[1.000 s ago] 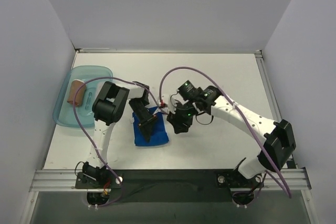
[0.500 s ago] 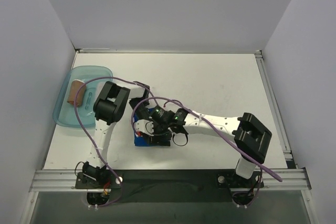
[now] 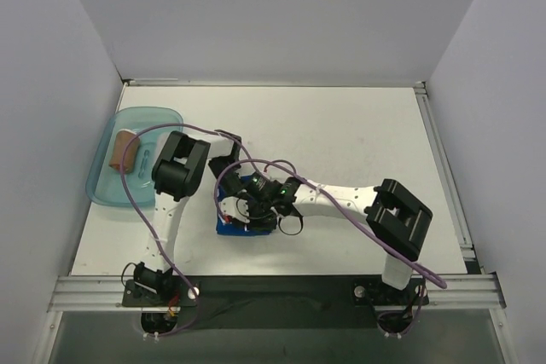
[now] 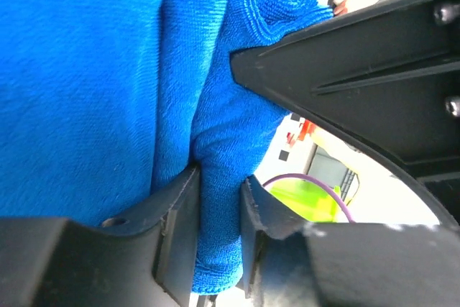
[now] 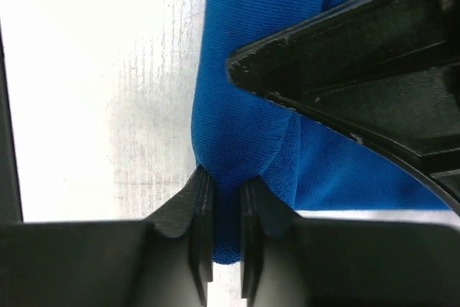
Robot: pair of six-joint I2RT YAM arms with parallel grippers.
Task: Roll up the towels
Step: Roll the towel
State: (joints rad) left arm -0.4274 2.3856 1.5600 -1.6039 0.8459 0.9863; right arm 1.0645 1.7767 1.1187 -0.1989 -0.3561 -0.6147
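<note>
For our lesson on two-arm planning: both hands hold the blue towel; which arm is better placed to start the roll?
Probably right: the right hand pinches the edge of the blue towel beside bare table; the left hand grips a bunched fold.

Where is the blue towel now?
In the top view the blue towel lies left of centre near the front edge of the table, right of the teal tray; the left gripper and right gripper pinch it.

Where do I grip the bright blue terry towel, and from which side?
Take the blue towel by its folded edge, a raised ridge that fits the jaws; come from outside that edge, like the left gripper and right gripper.
</note>
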